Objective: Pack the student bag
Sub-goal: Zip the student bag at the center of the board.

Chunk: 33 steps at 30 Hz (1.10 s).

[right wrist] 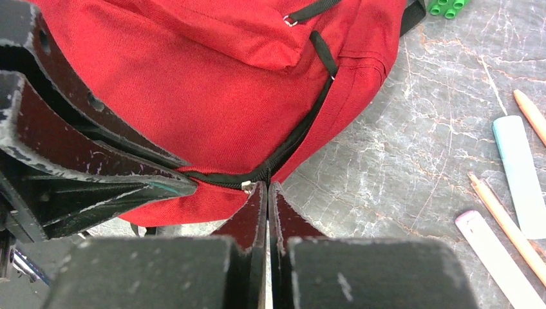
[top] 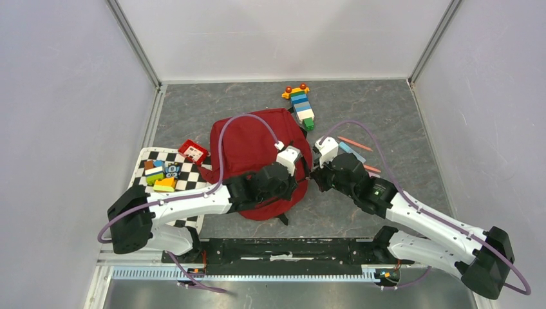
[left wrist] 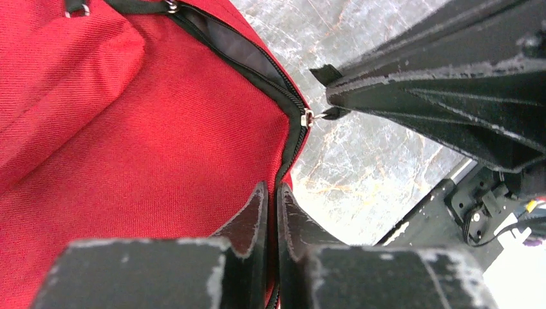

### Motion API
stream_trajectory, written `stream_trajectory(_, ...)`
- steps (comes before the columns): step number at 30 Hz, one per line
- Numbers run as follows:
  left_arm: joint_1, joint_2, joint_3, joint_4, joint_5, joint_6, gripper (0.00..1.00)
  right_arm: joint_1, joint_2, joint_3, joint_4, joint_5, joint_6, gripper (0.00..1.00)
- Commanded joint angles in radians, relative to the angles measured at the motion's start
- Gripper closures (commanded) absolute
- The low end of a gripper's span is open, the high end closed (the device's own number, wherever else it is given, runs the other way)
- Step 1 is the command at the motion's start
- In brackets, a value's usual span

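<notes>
Briefly, the step in hand and then the stock, left to right.

**Step, as I judge it:** working the zip [left wrist: 295, 145] so the bag can take its contents; the loose goods all lie outside it.
- My left pinch should stay firm on the seam, so the cloth ahead of the slider is taut.
- My right should draw the pull along the line of the zip, low and close to the fabric, not up or away.
- If the cloth bunches, I should stop and re-tension it before pulling on.

**Stock:**
1. Chequered mat [top: 143, 156], far left, carrying coloured blocks [top: 161, 175].
2. Small red box [top: 193, 152], at the mat's upper right corner, just beside the bag.
3. Student bag [top: 248, 145], dark red, lying flat mid-table [top: 386, 103], its zip running round the right edge.
4. Left gripper [left wrist: 271, 190], fingers pressed nearly together and pinching the bag's zip seam. The bag's body lies under and to the left of this hand.
5. Zip pull [left wrist: 308, 118], just beyond my left fingertips, between the two hands.
6. Right gripper [right wrist: 268, 188], fingers pressed together, apparently on the pull's tab. It reaches in from the right, with its tips near my left ones. The bag lies ahead and to the left of it.
7. Block train [top: 300, 106], at the bag's far right corner.
8. Pencils [right wrist: 502, 215], right of the bag, apart from it.
</notes>
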Motion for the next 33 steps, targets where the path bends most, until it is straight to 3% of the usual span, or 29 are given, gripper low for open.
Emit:
stream_trajectory(1,-0.001,-0.009,-0.028,0.074,0.092,-0.012,0.96,-0.006,-0.023,-0.004,0.020,0.007,0.008,1.00)
stream_trajectory(6,-0.057,0.012,-0.065,0.046,0.144,0.002,0.98,-0.006,-0.002,0.021,0.020,0.048,-0.010,1.00)
stream_trajectory(19,-0.206,0.018,-0.121,-0.051,0.031,-0.066,0.98,-0.012,0.136,0.062,-0.003,0.222,-0.059,1.00)
stream_trajectory(33,-0.310,-0.057,-0.189,-0.164,-0.075,-0.144,0.98,-0.054,0.306,0.129,0.086,0.171,-0.137,1.00)
